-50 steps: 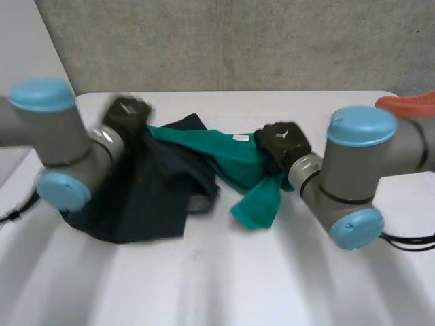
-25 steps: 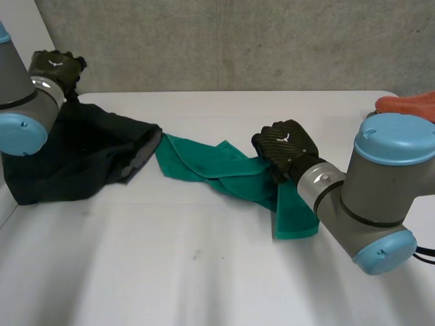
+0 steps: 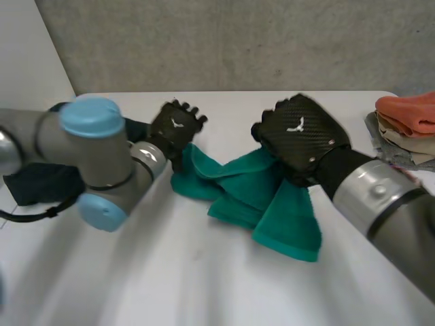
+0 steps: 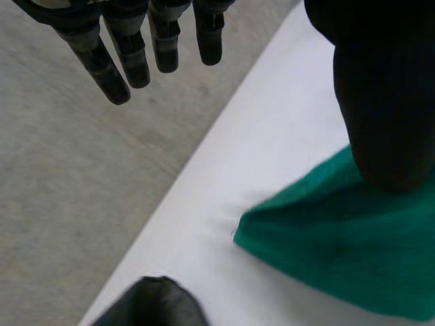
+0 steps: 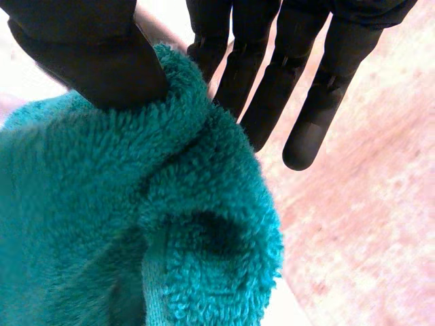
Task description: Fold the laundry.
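Observation:
A green towel [image 3: 272, 197] lies crumpled across the middle of the white table [image 3: 204, 272]. My right hand [image 3: 299, 136] is shut on the towel's upper right part and lifts a fold of it. In the right wrist view the thumb [image 5: 88, 54] pinches the green towel [image 5: 136, 224] against the fingers [image 5: 299, 88]. My left hand [image 3: 178, 125] hovers at the towel's left end, open and holding nothing. In the left wrist view its fingers [image 4: 136, 47] are straight, above the table's far edge, and the green towel [image 4: 340, 251] lies below its thumb [image 4: 380, 102].
A dark garment [image 3: 37, 180] lies at the table's left side, partly behind my left arm. A stack of folded laundry with an orange piece on top [image 3: 408, 115] sits at the right edge. A grey wall [image 3: 238, 41] stands behind the table.
My left hand opened, left the dark garment at the far left and swung in to the towel's left end. My right hand rose with the towel, bunching it.

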### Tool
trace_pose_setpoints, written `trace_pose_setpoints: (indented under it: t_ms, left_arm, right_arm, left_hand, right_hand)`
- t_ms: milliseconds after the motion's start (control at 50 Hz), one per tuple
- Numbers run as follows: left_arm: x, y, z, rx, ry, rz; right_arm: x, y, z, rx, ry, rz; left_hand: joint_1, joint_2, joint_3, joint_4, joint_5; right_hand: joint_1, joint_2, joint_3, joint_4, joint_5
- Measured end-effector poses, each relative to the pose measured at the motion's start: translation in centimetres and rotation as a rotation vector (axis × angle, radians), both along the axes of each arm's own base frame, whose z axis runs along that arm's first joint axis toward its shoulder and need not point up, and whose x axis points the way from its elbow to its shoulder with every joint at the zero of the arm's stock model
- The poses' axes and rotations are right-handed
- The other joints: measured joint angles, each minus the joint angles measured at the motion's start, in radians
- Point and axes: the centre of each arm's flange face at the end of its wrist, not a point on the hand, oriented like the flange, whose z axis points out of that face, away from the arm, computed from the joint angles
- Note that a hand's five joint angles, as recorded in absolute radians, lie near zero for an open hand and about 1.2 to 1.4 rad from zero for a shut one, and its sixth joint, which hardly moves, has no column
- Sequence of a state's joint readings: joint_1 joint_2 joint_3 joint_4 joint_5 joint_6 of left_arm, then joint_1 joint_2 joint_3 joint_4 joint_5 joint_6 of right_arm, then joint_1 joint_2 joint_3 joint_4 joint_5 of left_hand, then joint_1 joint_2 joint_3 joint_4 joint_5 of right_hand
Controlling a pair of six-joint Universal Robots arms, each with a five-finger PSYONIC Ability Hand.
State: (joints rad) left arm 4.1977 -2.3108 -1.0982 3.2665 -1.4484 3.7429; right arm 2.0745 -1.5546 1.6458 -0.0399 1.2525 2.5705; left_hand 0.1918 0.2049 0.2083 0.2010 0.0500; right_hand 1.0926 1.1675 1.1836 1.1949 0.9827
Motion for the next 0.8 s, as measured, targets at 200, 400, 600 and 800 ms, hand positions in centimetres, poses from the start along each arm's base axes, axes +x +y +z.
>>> trace_pose_setpoints:
  t_ms: [200,400,600,800]
  left_arm:
    - [-3.3,2.6,-4.4,0.176,-0.066,-0.074]
    - [-4.2,4.6,0.5,0.272,0.06,-0.144]
    - [0.5,-0.2,12.2,0.022,0.384,0.057]
    - [3.2,2.0,18.8,-0.223,0.58,0.085]
  right_arm:
    - [-1.9,0.8,3.5,-0.038,-0.11,0.017]
    - [-3.1,-3.0,3.1,-0.008,-0.152,-0.061]
    - [-2.6,-8.0,4.3,-0.15,-0.19,-0.119]
    - [-1.3,-14.0,4.4,-0.347,-0.309,-0.185]
  left_hand:
    - [0.404,0.356,0.351,0.343,0.318]
    - [0.984,0.989,0.976,0.993,0.93]
    - [0.984,0.989,0.976,0.993,0.93]
    - [0.984,0.99,0.977,0.994,0.93]
  right_hand:
    - [0.0,0.0,0.0,0.0,0.016]
    - [0.0,0.0,0.0,0.0,0.018]
    - [0.014,0.0,0.006,0.001,0.018]
    - [0.014,0.0,0.007,0.003,0.017]
